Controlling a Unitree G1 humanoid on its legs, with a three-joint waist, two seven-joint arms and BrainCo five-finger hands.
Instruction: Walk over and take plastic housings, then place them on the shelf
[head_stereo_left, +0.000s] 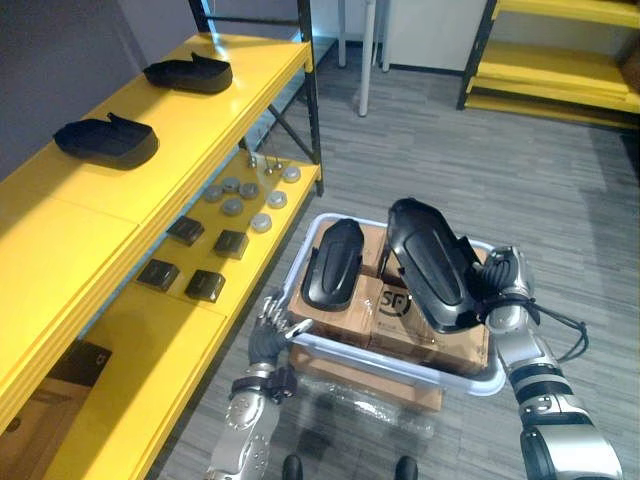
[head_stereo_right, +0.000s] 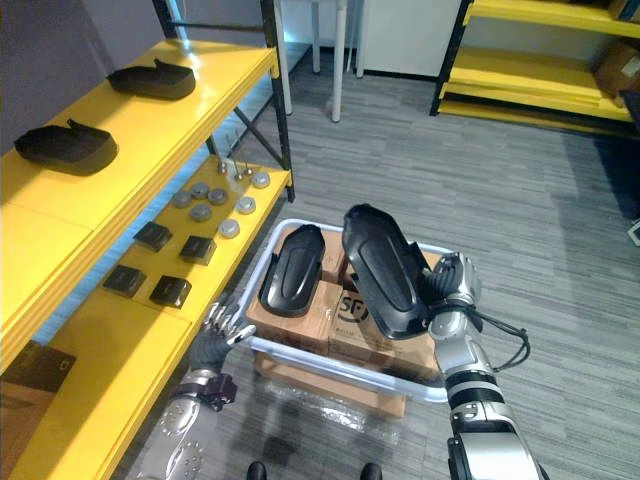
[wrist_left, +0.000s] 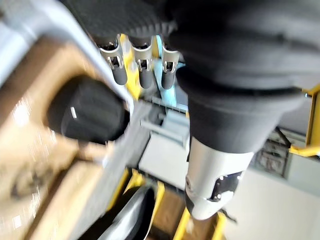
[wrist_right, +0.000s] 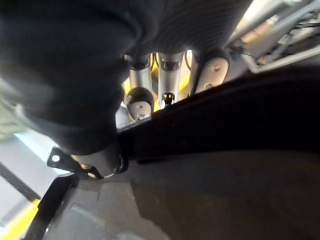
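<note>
One housing (head_stereo_left: 432, 262) is in our right hand (head_stereo_left: 503, 290), fingers curled round its edge, tilted above the cardboard boxes (head_stereo_left: 375, 315). A second housing (head_stereo_left: 332, 262) lies on those boxes inside the white tray (head_stereo_left: 400, 362). Our left hand (head_stereo_left: 270, 328) hangs at the tray's rim, fingers straight, holding nothing. On the yellow shelf (head_stereo_left: 215, 125) sit a near shelf housing (head_stereo_left: 108, 140) and a far shelf housing (head_stereo_left: 188, 72), so we judge the task roughly half done. Bare board between them offers room; the black post (head_stereo_left: 310, 100) and shelf lip need clearing.
</note>
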